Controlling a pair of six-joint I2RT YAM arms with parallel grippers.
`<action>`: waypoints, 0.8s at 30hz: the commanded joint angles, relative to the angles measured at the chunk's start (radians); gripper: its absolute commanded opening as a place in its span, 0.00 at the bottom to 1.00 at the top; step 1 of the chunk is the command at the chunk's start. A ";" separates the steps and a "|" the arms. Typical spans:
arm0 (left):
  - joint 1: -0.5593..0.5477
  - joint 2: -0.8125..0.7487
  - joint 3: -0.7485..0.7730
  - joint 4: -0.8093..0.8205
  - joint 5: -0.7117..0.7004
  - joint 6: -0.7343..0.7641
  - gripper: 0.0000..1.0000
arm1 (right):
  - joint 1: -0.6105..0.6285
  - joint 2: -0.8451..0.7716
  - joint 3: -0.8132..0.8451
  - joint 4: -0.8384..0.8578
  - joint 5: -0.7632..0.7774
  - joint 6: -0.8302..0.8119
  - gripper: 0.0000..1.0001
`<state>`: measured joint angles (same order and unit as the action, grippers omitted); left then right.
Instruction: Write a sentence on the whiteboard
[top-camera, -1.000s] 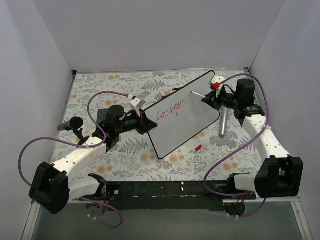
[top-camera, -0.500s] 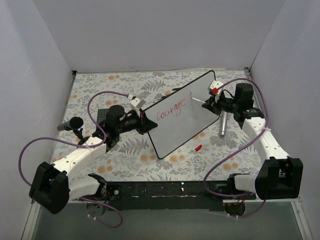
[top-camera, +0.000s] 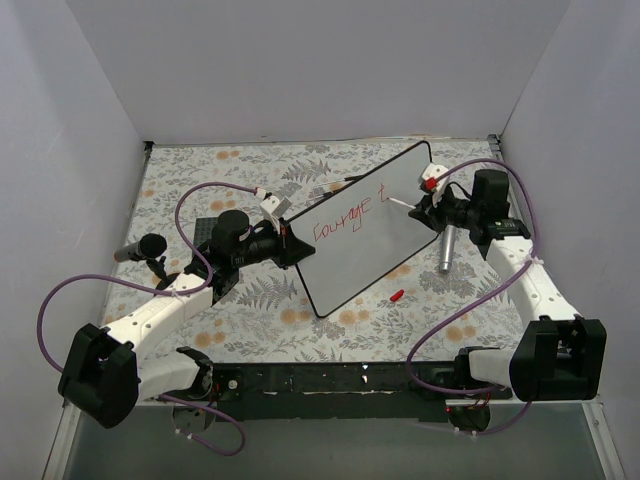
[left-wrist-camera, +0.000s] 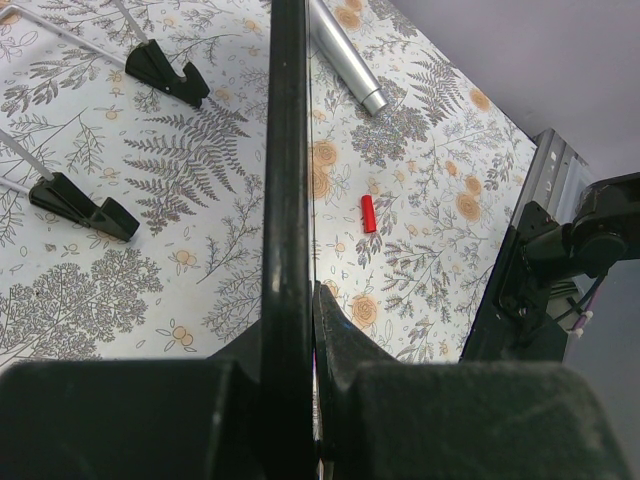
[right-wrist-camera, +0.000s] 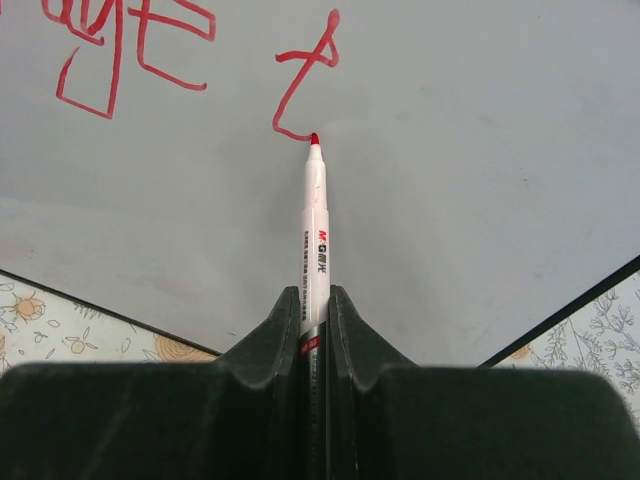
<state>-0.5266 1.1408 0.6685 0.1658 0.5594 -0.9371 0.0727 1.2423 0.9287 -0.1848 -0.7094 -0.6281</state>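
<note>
Floral-printed table covering (top-camera: 250, 325) within plain white walls; on it stands, tilted, the large glossy white rectangular whiteboard (top-camera: 372, 265) with thin black rim. The left gripper (top-camera: 286, 246) is clamped on the board's near-left edge, the rim pinched between its closed black fingers (left-wrist-camera: 340, 335). The right gripper (top-camera: 431, 207) is closed on the slim white red-tipped marker (right-wrist-camera: 317, 230), which projects straight out from between its fingers.

Change over the last second: the red handwritten sentence (top-camera: 343, 219) read only "courage"; a lone letter "t" (right-wrist-camera: 305, 62) now follows it, complete with crossbar and a hooked foot; the second word has therefore been opened, and most of the sentence is judged unwritten.

Relation of writing to tool: the marker's red tip (right-wrist-camera: 314, 138) sits at the end of the hook of the "t", apparently touching the whiteboard, though contact cannot be confirmed from overhead; bare white surface lies to the right of the tip for the next letter. A small red cap (top-camera: 396, 296) and a silver metal cylinder (top-camera: 446, 252) lie on the covering beside the board's right edge.
</note>
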 joint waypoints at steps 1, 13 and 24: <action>-0.007 -0.009 0.003 0.032 0.022 0.058 0.00 | -0.010 -0.009 0.073 0.031 -0.007 0.024 0.01; -0.009 -0.004 0.006 0.032 0.023 0.058 0.00 | -0.010 0.036 0.107 0.053 -0.024 0.054 0.01; -0.006 -0.004 0.006 0.029 0.023 0.060 0.00 | -0.040 0.034 0.091 0.073 0.019 0.091 0.01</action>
<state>-0.5266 1.1427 0.6685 0.1696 0.5625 -0.9337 0.0483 1.2690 0.9916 -0.1493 -0.7059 -0.5518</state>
